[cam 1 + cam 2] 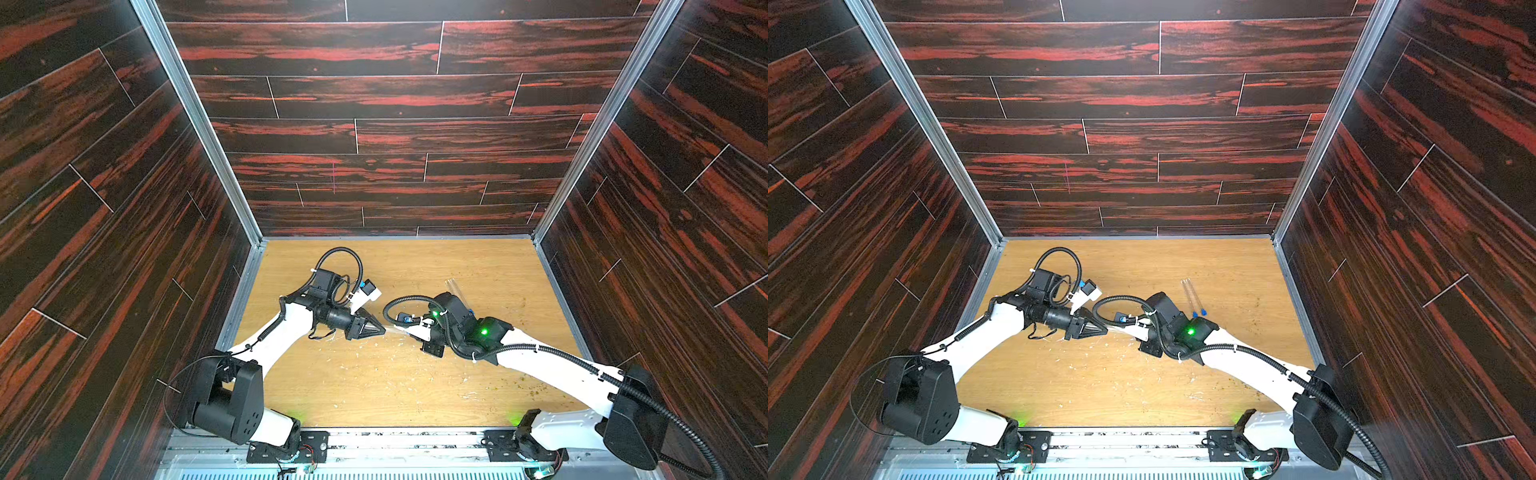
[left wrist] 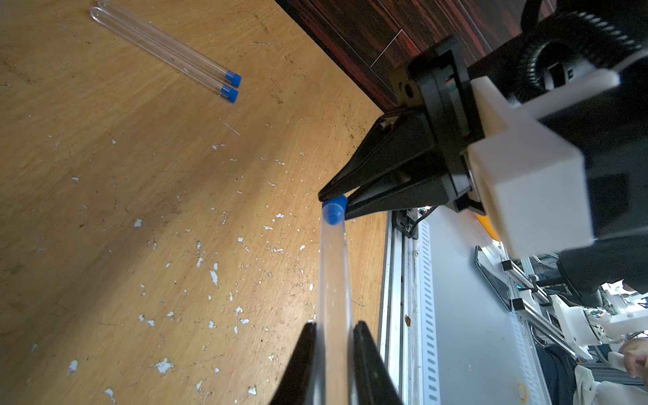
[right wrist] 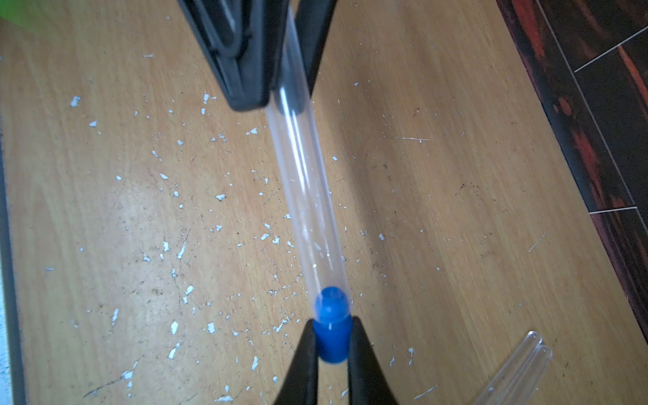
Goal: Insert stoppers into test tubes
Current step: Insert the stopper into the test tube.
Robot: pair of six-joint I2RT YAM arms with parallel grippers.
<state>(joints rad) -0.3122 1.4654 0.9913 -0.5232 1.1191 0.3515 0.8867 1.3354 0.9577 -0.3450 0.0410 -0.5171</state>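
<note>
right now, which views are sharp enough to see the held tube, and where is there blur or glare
Right wrist view: held test tube clear, white glare streaks along it; blue stopper slightly soft. Left wrist view: that tube blurs close to the lens, the two stoppered tubes on the table are sharp. Both top views: the held tube nearly vanishes against the table.

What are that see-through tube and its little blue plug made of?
The held tube: glossy clear glass or hard plastic, which cannot be told; the table shows through and bright streaks run along it. The blue stopper: opaque, matte, likely rubber or soft plastic; rounded moulded tip, no glare.
</note>
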